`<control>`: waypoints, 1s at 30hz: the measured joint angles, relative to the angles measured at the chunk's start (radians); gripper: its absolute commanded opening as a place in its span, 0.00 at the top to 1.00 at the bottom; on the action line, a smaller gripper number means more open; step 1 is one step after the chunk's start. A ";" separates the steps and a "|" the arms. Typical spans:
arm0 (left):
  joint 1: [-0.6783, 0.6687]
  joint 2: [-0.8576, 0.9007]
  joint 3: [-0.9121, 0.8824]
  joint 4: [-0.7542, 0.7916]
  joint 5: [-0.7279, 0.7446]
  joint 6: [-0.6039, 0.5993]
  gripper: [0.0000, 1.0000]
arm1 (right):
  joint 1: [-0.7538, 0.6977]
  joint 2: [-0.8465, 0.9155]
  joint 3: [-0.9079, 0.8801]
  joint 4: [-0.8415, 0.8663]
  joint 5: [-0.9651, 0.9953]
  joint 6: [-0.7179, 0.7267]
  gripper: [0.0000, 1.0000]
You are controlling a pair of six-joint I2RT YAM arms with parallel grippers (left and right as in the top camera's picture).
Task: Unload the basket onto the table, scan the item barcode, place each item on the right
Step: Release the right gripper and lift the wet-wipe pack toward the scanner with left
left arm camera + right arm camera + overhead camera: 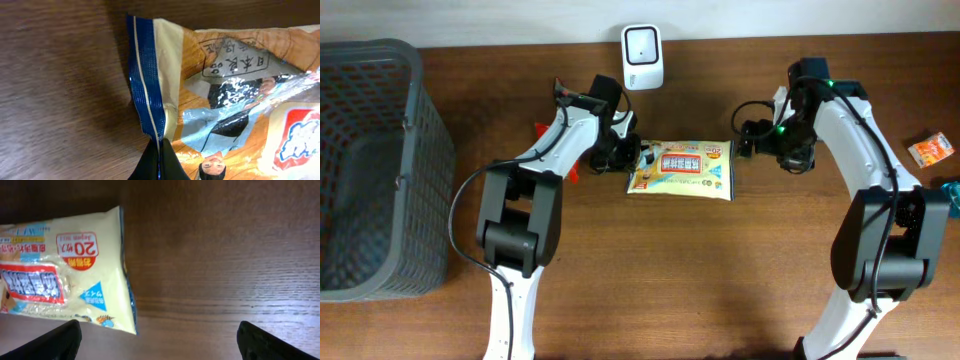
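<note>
Basket [432,170]: grey mesh, far left.
Left gripper [159,162]: clenched on the snack packet [681,169], at its blue sealed edge.
Snack packet: lying mid-table, just below the scanner [643,43].
Right gripper [159,347]: jaws spread, empty, beside the packet's right end.
Orange pack [930,150]: far right.

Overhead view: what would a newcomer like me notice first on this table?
The bright yellow snack bag sits in the middle. The left gripper pinches its left edge; the right gripper stands open past the other end. A white scanner sits at the far edge, a grey basket at the left.
</note>
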 measured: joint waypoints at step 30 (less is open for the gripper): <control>-0.048 -0.211 0.460 -0.470 -0.904 -0.071 1.00 | 0.006 0.013 0.000 0.029 -0.073 0.003 0.02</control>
